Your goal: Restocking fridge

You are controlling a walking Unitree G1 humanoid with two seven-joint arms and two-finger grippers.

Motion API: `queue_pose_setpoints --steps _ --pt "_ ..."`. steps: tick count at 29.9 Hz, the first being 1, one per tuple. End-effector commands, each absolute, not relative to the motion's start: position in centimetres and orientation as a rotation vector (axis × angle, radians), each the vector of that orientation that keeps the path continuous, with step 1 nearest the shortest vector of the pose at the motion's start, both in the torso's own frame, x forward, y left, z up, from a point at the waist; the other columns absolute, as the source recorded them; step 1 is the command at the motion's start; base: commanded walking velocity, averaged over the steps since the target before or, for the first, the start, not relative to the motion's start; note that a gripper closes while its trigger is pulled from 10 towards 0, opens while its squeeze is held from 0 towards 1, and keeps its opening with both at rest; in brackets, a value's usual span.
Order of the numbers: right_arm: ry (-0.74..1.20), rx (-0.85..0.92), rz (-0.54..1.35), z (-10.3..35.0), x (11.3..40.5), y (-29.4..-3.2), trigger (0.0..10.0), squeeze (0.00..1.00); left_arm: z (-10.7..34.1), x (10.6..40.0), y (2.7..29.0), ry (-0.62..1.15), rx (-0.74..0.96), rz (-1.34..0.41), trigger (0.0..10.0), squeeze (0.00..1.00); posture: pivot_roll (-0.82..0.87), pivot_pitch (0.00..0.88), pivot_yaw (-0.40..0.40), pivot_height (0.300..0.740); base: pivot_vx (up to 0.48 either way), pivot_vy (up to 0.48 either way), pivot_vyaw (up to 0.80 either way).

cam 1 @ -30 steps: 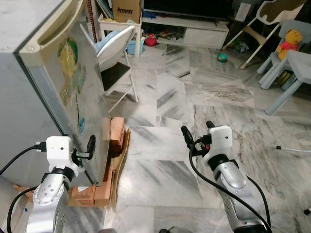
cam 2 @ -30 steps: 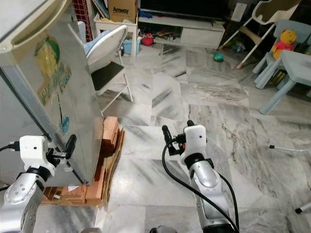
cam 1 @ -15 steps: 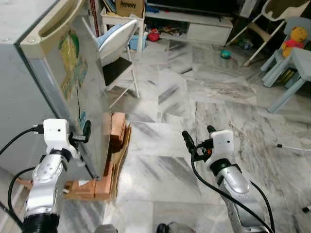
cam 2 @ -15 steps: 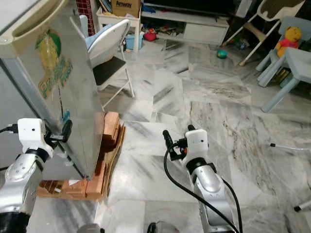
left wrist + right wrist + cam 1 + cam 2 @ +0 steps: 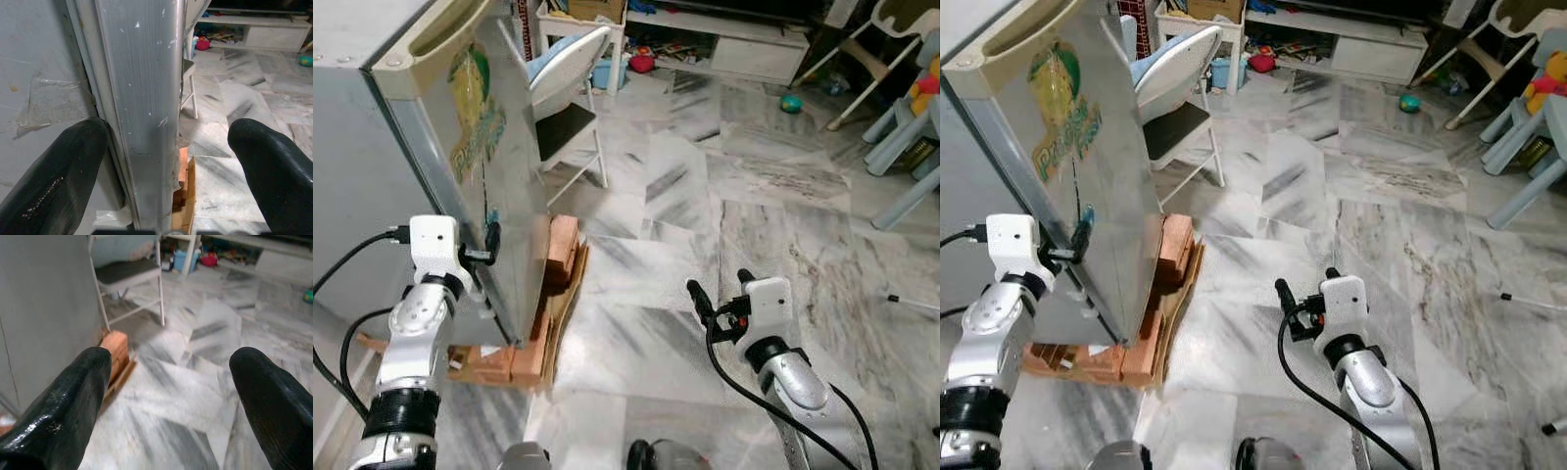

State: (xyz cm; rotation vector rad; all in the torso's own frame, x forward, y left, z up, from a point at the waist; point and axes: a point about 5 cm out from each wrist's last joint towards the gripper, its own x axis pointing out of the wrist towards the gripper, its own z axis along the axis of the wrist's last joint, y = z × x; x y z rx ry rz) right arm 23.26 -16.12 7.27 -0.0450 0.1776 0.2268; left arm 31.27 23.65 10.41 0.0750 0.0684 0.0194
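A silver fridge [image 5: 460, 147] with colourful stickers on its door stands at my left, raised on bricks. My left gripper [image 5: 487, 257] is open at the door's lower free edge. In the left wrist view its two black fingers [image 5: 58, 171] straddle the door edge [image 5: 146, 98], one on the fridge body side and one on the outer side. My right gripper [image 5: 720, 287] is open, empty and held low over the marble floor [image 5: 171, 396], well apart from the fridge.
Bricks and cardboard [image 5: 558, 269] stick out under the fridge's front. A white folding chair [image 5: 570, 88] stands just beyond the door. Farther off are a low TV cabinet [image 5: 744, 49], scattered toys, a small ball [image 5: 790, 102] and pale blue children's furniture [image 5: 911, 127].
The whole view has shifted, so the camera moved. My left gripper stays at the door edge. The right gripper sits lower in view, still open.
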Motion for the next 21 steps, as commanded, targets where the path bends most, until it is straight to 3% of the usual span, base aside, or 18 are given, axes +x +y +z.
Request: queue_pose_setpoints --steps 1,4,7,8,9,10,14,16,18,21 --pt "0.169 -0.054 0.210 7.8 23.4 -16.6 10.0 0.00 11.7 32.1 23.5 0.025 0.087 0.003 10.0 0.00 0.04 0.124 -0.089 0.740 0.000 0.000 0.00" --pt "0.246 -0.083 0.218 6.8 23.3 -16.8 10.0 0.00 13.1 33.6 21.4 -0.019 0.075 -0.067 10.0 0.00 0.05 0.125 -0.094 0.740 0.000 0.000 0.00" --pt "0.388 -0.122 0.230 4.8 22.7 -17.4 10.0 0.00 15.8 35.6 17.1 -0.092 0.071 -0.218 10.0 0.00 0.06 0.123 -0.104 0.740 0.000 0.000 0.00" --pt "0.429 -0.116 0.231 4.2 22.5 -17.6 10.0 0.00 17.5 36.3 13.8 -0.144 0.075 -0.332 10.0 0.00 0.06 0.120 -0.107 0.740 0.000 0.000 0.00" --pt "0.429 -0.116 0.231 4.2 22.5 -17.6 10.0 0.00 17.5 36.3 13.8 -0.144 0.075 -0.332 10.0 0.00 0.06 0.120 -0.107 0.740 0.000 0.000 0.00" --pt "0.447 -0.113 0.235 4.0 22.4 -17.7 10.0 0.00 18.9 36.5 11.3 -0.180 0.060 -0.414 10.0 0.00 0.07 0.118 -0.107 0.740 0.000 0.000 0.00" --pt "0.446 -0.125 0.241 4.0 22.6 -17.6 10.0 0.00 22.2 34.4 3.1 -0.280 0.006 -0.721 10.0 0.00 0.07 0.113 -0.107 0.740 0.000 0.000 0.00" --pt "0.445 -0.131 0.245 4.0 22.6 -17.4 10.0 0.00 23.2 32.6 -0.2 -0.236 -0.161 -0.864 10.0 0.00 0.06 0.109 -0.106 0.740 0.000 0.000 0.00" --pt "0.444 -0.138 0.249 4.0 22.6 -17.3 10.0 0.00 23.6 31.9 -1.3 -0.229 -0.213 -0.909 10.0 0.00 0.06 0.108 -0.105 0.740 0.000 0.000 0.00" --pt "0.443 -0.144 0.253 4.1 22.6 -17.3 10.0 0.00 22.9 32.5 -0.6 -0.238 -0.163 -0.878 10.0 0.00 0.05 0.105 -0.103 0.740 0.000 0.000 0.00"
